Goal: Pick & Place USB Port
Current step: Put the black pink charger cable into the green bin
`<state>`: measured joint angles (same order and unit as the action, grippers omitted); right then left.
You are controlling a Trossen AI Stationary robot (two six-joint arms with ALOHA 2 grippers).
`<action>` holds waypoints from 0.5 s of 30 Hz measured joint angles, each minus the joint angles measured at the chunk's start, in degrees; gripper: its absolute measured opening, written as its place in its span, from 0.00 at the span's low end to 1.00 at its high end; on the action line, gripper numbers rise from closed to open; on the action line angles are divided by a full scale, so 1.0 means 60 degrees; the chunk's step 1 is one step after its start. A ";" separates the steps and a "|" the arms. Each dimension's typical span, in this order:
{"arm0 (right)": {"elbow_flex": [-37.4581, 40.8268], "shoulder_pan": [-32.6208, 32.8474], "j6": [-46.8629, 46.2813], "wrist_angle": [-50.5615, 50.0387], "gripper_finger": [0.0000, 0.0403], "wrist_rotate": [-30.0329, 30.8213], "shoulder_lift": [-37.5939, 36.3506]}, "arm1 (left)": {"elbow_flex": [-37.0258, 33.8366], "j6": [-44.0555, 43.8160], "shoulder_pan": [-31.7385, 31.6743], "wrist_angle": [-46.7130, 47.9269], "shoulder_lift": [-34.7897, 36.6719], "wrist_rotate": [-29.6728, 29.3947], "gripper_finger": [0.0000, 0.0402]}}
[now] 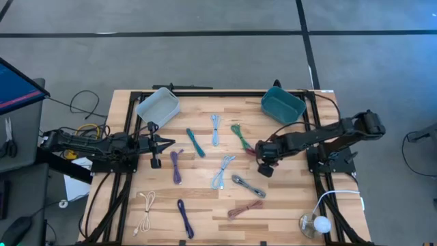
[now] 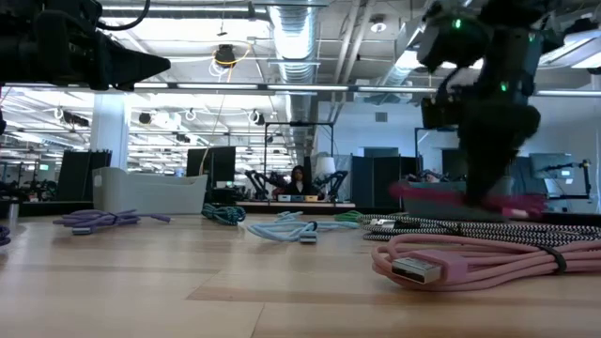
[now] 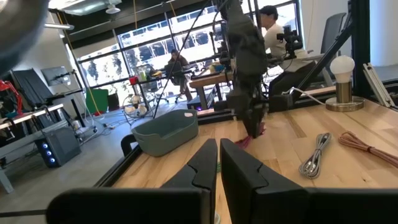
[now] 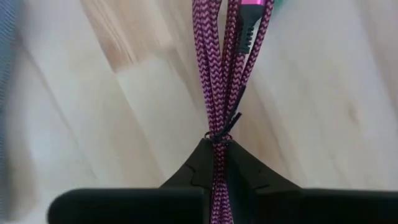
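My right gripper (image 1: pixel 262 158) stands over the table's middle right, shut on a magenta braided USB cable bundle (image 4: pixel 219 74), which also shows in the low view (image 2: pixel 441 192). The bundle's plug (image 4: pixel 251 14) points away from the fingers. The teal bin (image 1: pixel 282 104) sits at the far edge behind it. My left gripper (image 1: pixel 166 143) hovers shut and empty at the table's left, near the grey-blue bin (image 1: pixel 158 106). My right gripper pinches the magenta bundle between its two fingers (image 4: pixel 196 171) just behind the thin tie (image 4: pixel 217 137), coming from above and pointing down. The fingers lie along the strands. The bundle runs out level, close over the wood; I cannot tell whether it touches.
Several coiled cables lie on the wood: purple (image 1: pixel 176 166), teal (image 1: pixel 195 142), light blue (image 1: pixel 216 128), green (image 1: pixel 240 135), another light blue (image 1: pixel 222 171), grey (image 1: pixel 247 184), pink (image 2: pixel 470 258), dark blue (image 1: pixel 185 217), white (image 1: pixel 145 208). A lamp (image 1: pixel 314 224) stands at the near right corner.
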<state>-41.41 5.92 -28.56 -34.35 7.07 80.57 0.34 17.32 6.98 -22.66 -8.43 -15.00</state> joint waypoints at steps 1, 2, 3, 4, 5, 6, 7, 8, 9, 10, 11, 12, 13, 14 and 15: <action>-0.0091 0.0020 0.0001 -0.0105 0.02 0.0079 -0.0179 | 0.0000 0.0000 0.0001 0.0007 0.0000 0.0000 0.05; -0.0181 0.0020 0.0031 -0.0178 0.02 0.0137 -0.0376 | 0.0000 0.0000 0.0001 0.0020 0.0000 -0.0004 0.05; -0.0276 0.0020 0.0072 -0.0262 0.02 0.0281 -0.0564 | 0.0000 0.0000 0.0000 0.0030 0.0000 -0.0003 0.05; -0.0370 0.0020 0.0076 -0.0431 0.02 0.0487 -0.0768 | 0.0000 0.0000 0.0000 0.0037 0.0000 -0.0002 0.05; -0.0460 0.0020 0.0098 -0.0692 0.02 0.0715 -0.0973 | 0.0000 0.0000 0.0000 0.0036 0.0000 -0.0003 0.05; -0.0564 0.0015 0.0104 -0.1008 0.02 0.0928 -0.1184 | 0.0000 0.0000 0.0000 0.0035 0.0000 -0.0004 0.05; -0.0681 -0.0001 0.0148 -0.1301 0.02 0.1156 -0.1374 | 0.0000 0.0000 0.0000 0.0037 0.0000 -0.0001 0.05; -0.0802 -0.0012 0.0210 -0.1582 0.02 0.1426 -0.1560 | 0.0000 0.0000 0.0002 0.0037 0.0000 -0.0002 0.05; -0.0913 -0.0013 0.0240 -0.1909 0.02 0.1702 -0.1758 | 0.0000 0.0000 0.0000 0.0037 0.0000 -0.0001 0.05; -0.1037 -0.0018 0.0249 -0.2260 0.02 0.1935 -0.1945 | 0.0000 0.0000 0.0000 0.0038 0.0000 -0.0004 0.05; -0.1183 -0.0057 0.0251 -0.2578 0.02 0.2171 -0.2099 | 0.0000 0.0000 0.0002 0.0044 0.0000 -0.0002 0.05; -0.1327 -0.0118 0.0251 -0.2873 0.02 0.2328 -0.2235 | 0.0000 0.0000 0.0000 0.0048 0.0000 -0.0002 0.05; -0.1462 -0.0203 0.0255 -0.3191 0.02 0.2450 -0.2384 | 0.0000 0.0000 0.0004 0.0048 0.0000 0.0000 0.05; -0.1592 -0.0305 0.0269 -0.3545 0.02 0.2604 -0.2523 | 0.0000 0.0000 0.0000 0.0048 0.0000 -0.0004 0.05; -0.1703 -0.0428 0.0358 -0.3784 0.02 0.2776 -0.2639 | 0.0000 0.0000 0.0000 0.0051 0.0000 -0.0004 0.05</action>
<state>-51.63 3.35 -26.41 -57.05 23.73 64.74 0.34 17.32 6.98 -22.35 -8.43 -15.03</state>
